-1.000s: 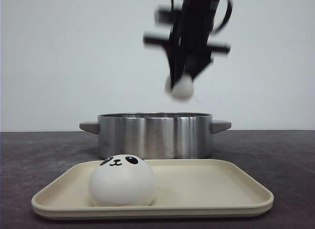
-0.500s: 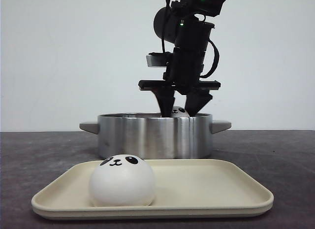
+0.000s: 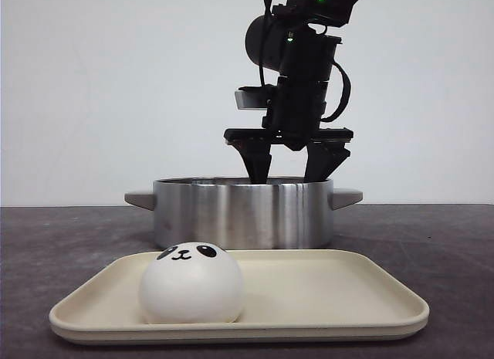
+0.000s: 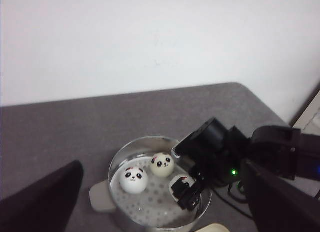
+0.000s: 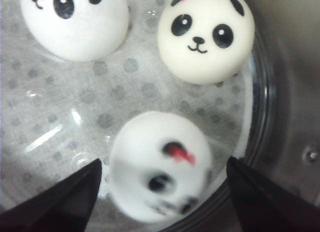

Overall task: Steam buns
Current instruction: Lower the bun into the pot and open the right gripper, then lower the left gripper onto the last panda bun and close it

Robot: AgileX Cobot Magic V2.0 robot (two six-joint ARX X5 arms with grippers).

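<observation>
A round, brushed stainless-steel pot [image 3: 243, 212] with two grey side handles stands on the dark grey table top [image 3: 62, 243], at centre and towards the rear. Its interior holds a perforated steamer plate covered with a thin white cloth [image 5: 65, 117]. A shallow cream rectangular plastic tray [image 3: 324, 297] with rounded corners lies in front of the pot, close to it. A plain white wall [image 3: 100, 89] closes the background.

Three buns [image 4: 134, 179] sit in the steel pot [image 4: 116, 167] (right claw [image 4: 192, 196] spread above one).
</observation>
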